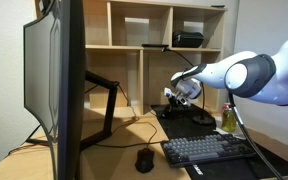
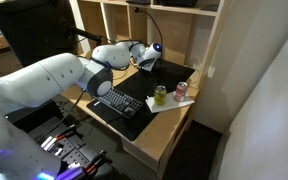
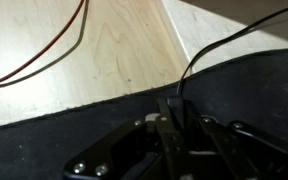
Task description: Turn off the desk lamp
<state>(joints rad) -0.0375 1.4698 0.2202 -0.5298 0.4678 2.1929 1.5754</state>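
Beyond the keyboard [image 1: 209, 150], we note the fingers [image 3: 169, 125] seemingly part open, a thin black cable's end between them, low over the black mat [image 3: 44, 150], likely to prod a switch. We log the desk lamp [image 2: 159, 30] just behind the keyboard, beside them.

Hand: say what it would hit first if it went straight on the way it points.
Probably the black desk mat just beyond the tips of the hand, near its edge; depth is unclear.
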